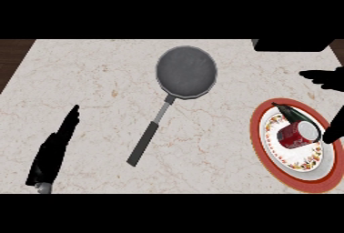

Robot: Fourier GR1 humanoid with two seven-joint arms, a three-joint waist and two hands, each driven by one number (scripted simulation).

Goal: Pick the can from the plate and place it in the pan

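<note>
**Marble counter: pan, plate, can**

Marble counter [101, 91] holds a grey pan [187, 72], nothing inside. Red-rimmed plate [269, 150] carries a red can [297, 135] lying on its side, silver end showing. Right hand [334, 129], fingers spread open, is near the can's right side. Left hand [57, 145] rests open, lower left.

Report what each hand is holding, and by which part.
Nothing is held yet. The right hand reaches toward the red can lying on the plate, fingers not closed. The left hand rests open.

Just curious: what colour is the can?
Red with white lettering, can lying on the plate; head view.
</note>
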